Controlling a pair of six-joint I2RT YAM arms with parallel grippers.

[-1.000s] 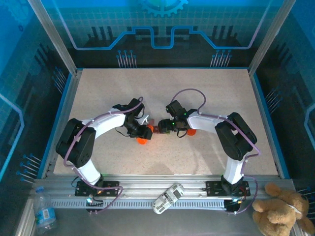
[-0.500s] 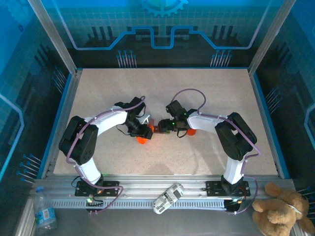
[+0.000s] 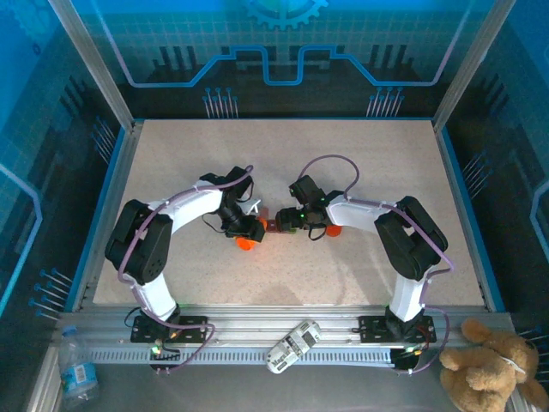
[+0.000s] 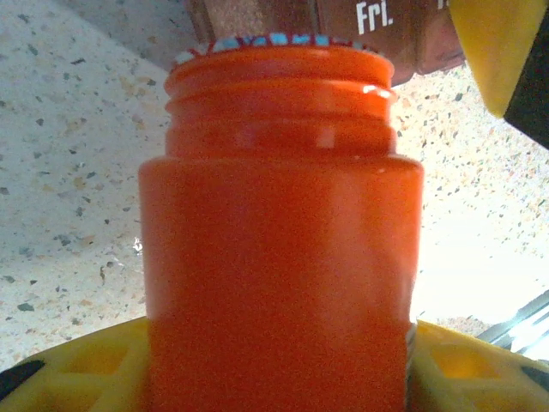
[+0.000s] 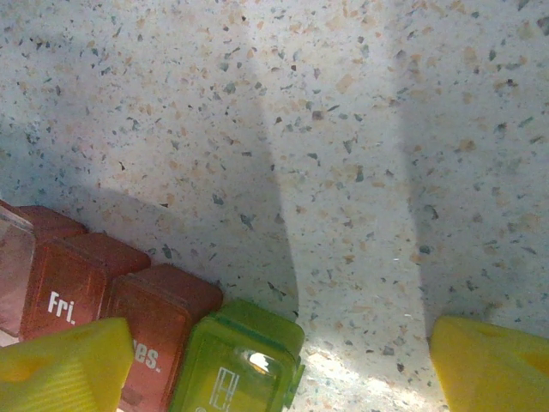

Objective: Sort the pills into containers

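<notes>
L gripper (image 4: 276, 376) is clamped on the orange pill bottle (image 4: 283, 257). Cap's off, pills (image 4: 274, 39) up at the rim, mouth just beside the pill organiser (image 5: 163, 305), mid-table (image 3: 360, 172). R gripper (image 5: 274, 362) is spread wide and grips nothing, w/ the organiser's green end (image 5: 236, 356) between its fingers. Step looks like pouring. Next: tip bottle slowly, mouth over one cell, R steadying the strip.

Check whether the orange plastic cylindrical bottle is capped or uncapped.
Uncapped. In the left wrist view the orange plastic cylindrical bottle has bare screw threads at its neck and no cap on it.
</notes>
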